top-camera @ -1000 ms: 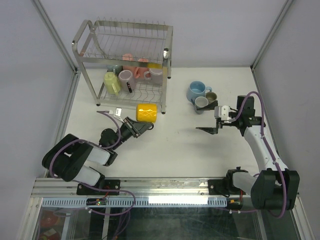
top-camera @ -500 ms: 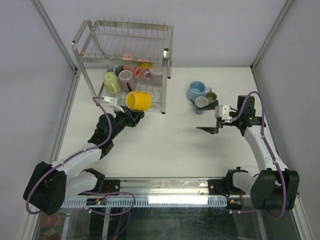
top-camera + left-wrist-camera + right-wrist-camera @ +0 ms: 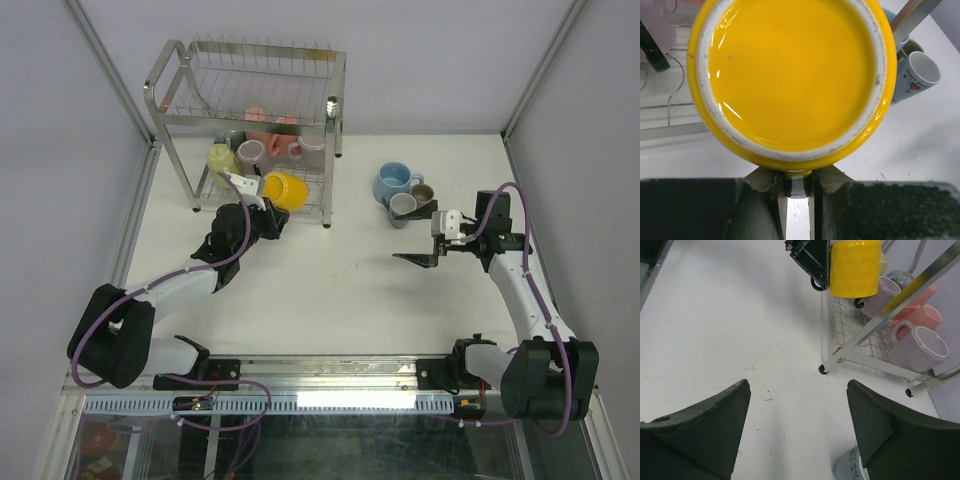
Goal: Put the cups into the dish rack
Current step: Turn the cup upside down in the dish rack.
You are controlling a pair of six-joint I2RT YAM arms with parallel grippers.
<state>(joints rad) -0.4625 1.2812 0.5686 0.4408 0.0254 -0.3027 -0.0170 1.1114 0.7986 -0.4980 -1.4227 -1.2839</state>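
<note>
A white table [image 3: 340,310] sits between pale grey walls [image 3: 430,60], metal posts [image 3: 110,70] at the corners

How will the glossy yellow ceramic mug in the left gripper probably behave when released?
The glossy yellow ceramic mug looks stiff, and its shiny glaze probably makes it slippery. The left gripper pinches only a narrow part at its edge, so it may swivel. If laid sideways on the chrome wire dish rack, its round body could roll.
</note>
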